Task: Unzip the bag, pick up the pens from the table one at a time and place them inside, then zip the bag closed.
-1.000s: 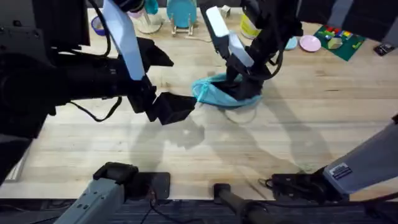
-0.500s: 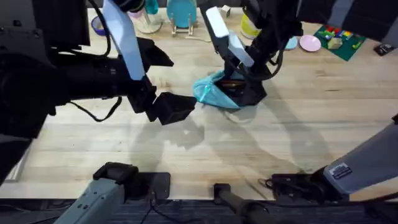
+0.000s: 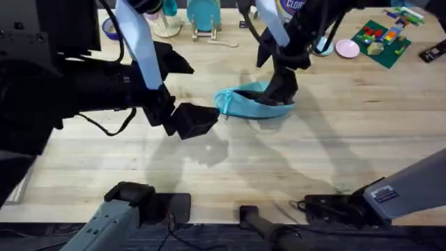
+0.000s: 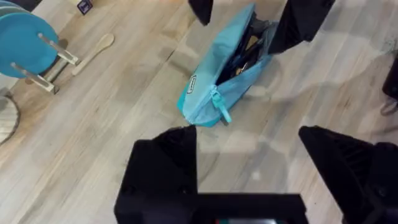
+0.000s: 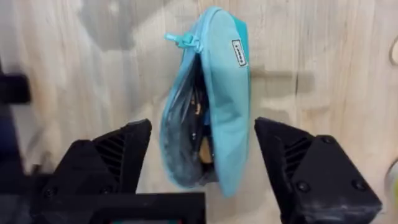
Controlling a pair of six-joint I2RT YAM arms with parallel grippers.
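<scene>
The light blue bag (image 3: 249, 104) lies near the middle of the table (image 3: 334, 153), its zipper open along the top. Dark slim pens (image 5: 195, 124) show inside its mouth. My right gripper (image 3: 281, 85) hovers just above the bag's right end, open and empty, with one finger on each side of the bag (image 5: 219, 81) in the right wrist view. My left gripper (image 3: 194, 120) hangs open to the left of the bag, a short gap from the end with the zipper pull (image 4: 221, 111). The bag (image 4: 227, 71) lies beyond its fingers (image 4: 163, 163).
A blue dish in a rack (image 3: 203, 14) and a pale wooden spoon (image 3: 224, 42) stand at the back. A pink plate (image 3: 346, 48) and a green board with toy bricks (image 3: 380, 36) are at the back right. Bare table lies in front of the bag.
My right gripper has risen out of the bag's mouth and now stands above it. The bag has settled flatter on the table. The left arm has not moved.
</scene>
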